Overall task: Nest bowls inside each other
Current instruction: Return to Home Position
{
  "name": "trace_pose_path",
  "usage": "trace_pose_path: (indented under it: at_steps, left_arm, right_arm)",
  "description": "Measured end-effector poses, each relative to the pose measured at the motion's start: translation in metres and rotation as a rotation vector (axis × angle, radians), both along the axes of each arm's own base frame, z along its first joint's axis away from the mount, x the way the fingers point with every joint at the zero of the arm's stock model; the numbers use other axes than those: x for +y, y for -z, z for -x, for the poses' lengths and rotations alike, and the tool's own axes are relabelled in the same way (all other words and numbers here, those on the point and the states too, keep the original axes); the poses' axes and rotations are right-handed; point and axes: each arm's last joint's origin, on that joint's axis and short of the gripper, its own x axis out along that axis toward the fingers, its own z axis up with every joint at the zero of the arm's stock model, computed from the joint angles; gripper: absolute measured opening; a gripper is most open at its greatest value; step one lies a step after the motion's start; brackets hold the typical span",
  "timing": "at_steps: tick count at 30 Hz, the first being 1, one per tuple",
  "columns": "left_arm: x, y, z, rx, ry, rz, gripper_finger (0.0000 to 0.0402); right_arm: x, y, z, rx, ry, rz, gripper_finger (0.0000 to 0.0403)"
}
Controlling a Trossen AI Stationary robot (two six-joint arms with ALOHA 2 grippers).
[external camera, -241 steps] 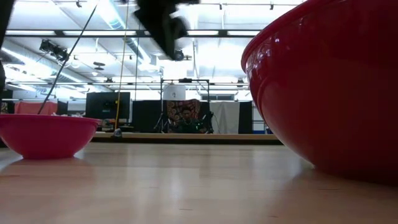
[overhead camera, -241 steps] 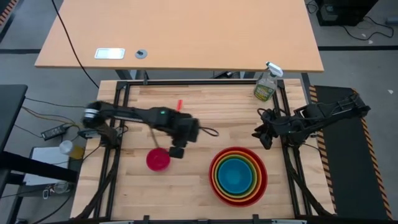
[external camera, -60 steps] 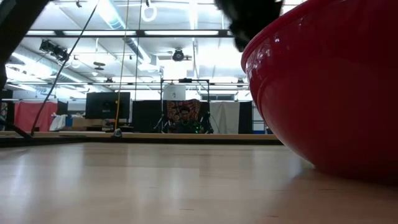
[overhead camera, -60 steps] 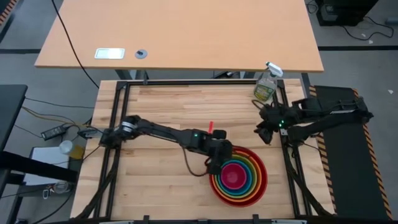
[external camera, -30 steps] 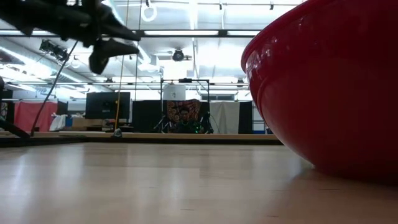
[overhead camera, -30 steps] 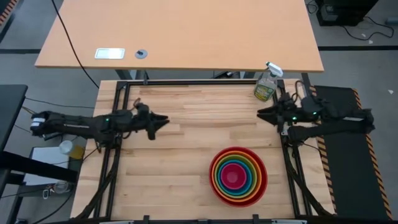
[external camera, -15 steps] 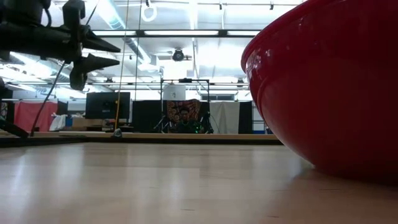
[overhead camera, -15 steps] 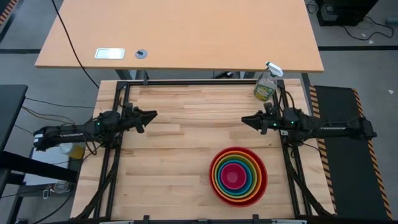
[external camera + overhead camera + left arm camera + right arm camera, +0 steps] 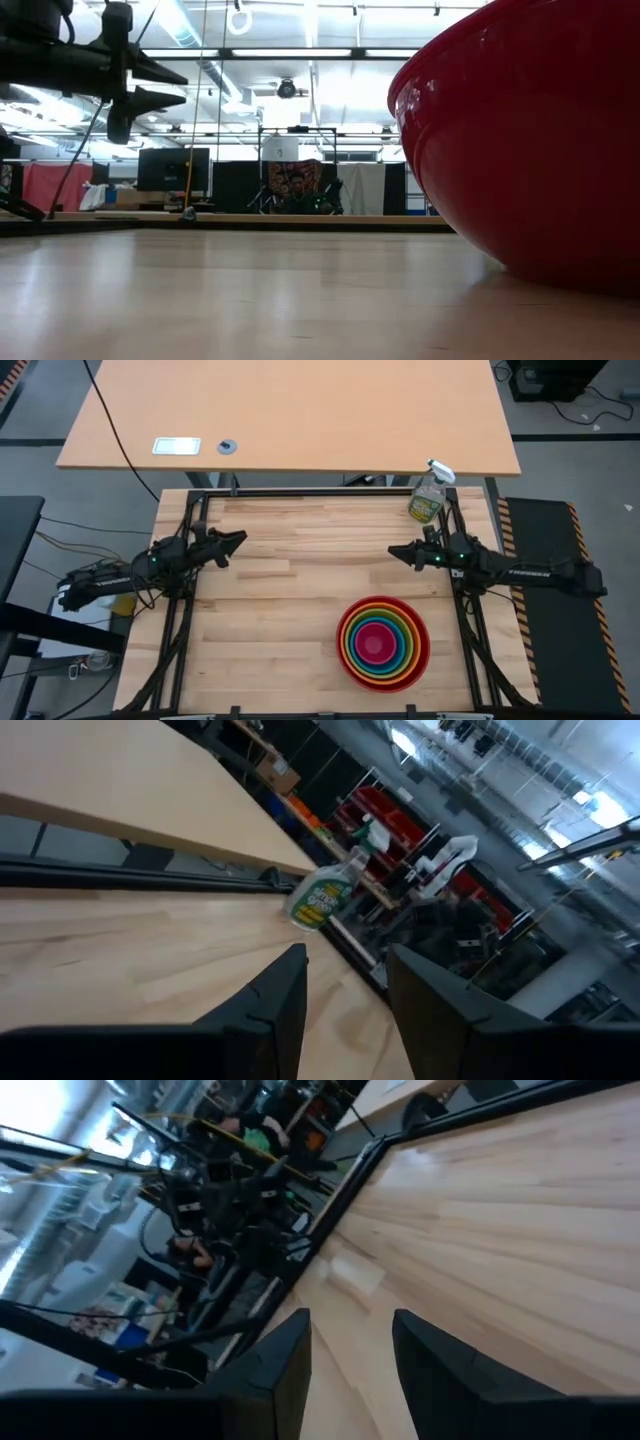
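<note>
The bowls [image 9: 383, 643] sit nested in one stack on the near right of the wooden table: red outermost, then orange, green and blue, with pink in the middle. The red bowl's wall [image 9: 530, 140] fills the right of the low view, its base on the table. My left gripper [image 9: 240, 538] hovers open at the table's left edge, pointing level toward the right; it also shows in the low view [image 9: 180, 85] and the left wrist view [image 9: 345, 990]. My right gripper [image 9: 392, 552] hovers open at the right edge, pointing left, empty [image 9: 350, 1350].
A clear spray bottle [image 9: 430, 495] stands at the table's far right corner, just behind my right arm, and shows in the left wrist view [image 9: 322, 898]. A black frame [image 9: 190, 520] runs round the table. Bare wood lies between the grippers.
My left gripper has drawn back toward the table's left edge and risen a little. My right arm has unfolded and come down, and its gripper now reaches level over the right edge. Both wrists have rolled somewhat. The pink bowl has gone from the table's left into the stack; the other bowls have kept still.
</note>
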Motion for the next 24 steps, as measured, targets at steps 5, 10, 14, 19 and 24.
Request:
trace_pose_path:
  at_steps: [5, 10, 14, 19, 24]
  left_arm:
    - [0.0, 0.011, -0.002, -0.046, 0.011, 0.018, 0.0141]
    - [0.0, 0.021, -0.003, -0.058, 0.017, 0.05, 0.0141]
    - [0.0, 0.028, -0.004, -0.07, 0.018, 0.075, 0.0137]
    - [0.001, 0.032, -0.004, -0.021, 0.007, 0.084, 0.0116]
    - [0.002, 0.043, -0.003, 0.084, -0.058, 0.109, 0.0104]
  right_arm:
    - [-0.006, 0.012, 0.004, -0.041, 0.037, -0.028, 0.015]
    - [-0.011, 0.015, 0.007, -0.052, 0.061, -0.039, 0.015]
    - [-0.016, 0.015, 0.009, -0.051, 0.074, -0.045, 0.015]
    - [-0.021, 0.015, 0.012, -0.048, 0.088, -0.041, 0.015]
    - [-0.025, 0.015, 0.013, -0.046, 0.174, -0.033, 0.015]
